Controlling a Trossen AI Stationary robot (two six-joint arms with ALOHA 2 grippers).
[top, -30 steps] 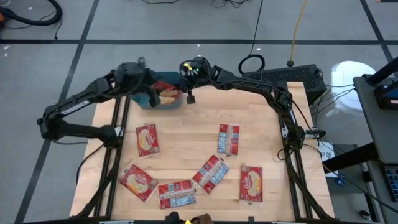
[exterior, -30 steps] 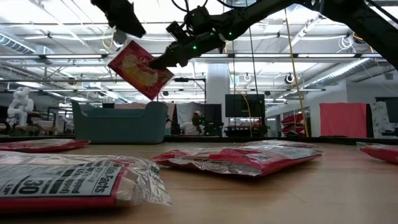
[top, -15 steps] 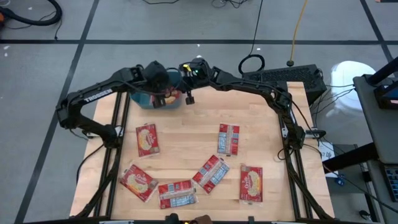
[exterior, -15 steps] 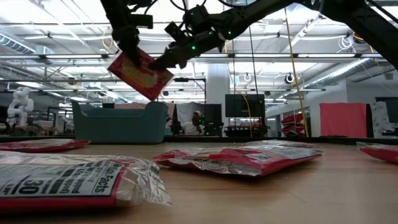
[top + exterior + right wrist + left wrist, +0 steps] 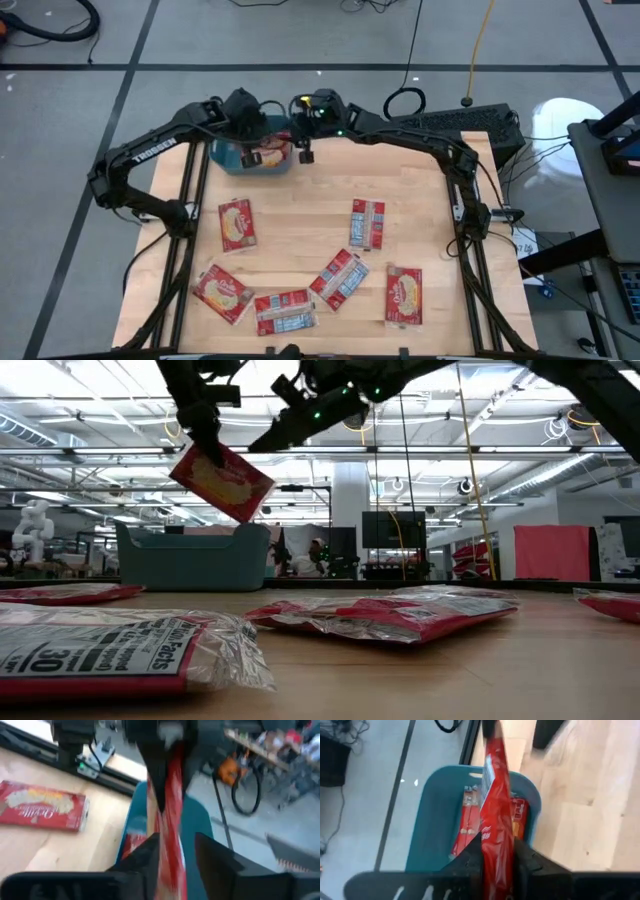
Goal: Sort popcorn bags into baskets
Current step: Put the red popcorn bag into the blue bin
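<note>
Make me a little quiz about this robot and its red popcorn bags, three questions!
1. True or false: the blue basket is empty.
2. How many popcorn bags lie flat on the table in the high view? A four, B six, C nine.
3. Fill in: the hanging bag above the basket is clamped by the ____ tool.
Key: 1 false, packets stand inside it. 2 B. 3 left: the left tool grips it, while the right tool has its fingers apart.
</note>
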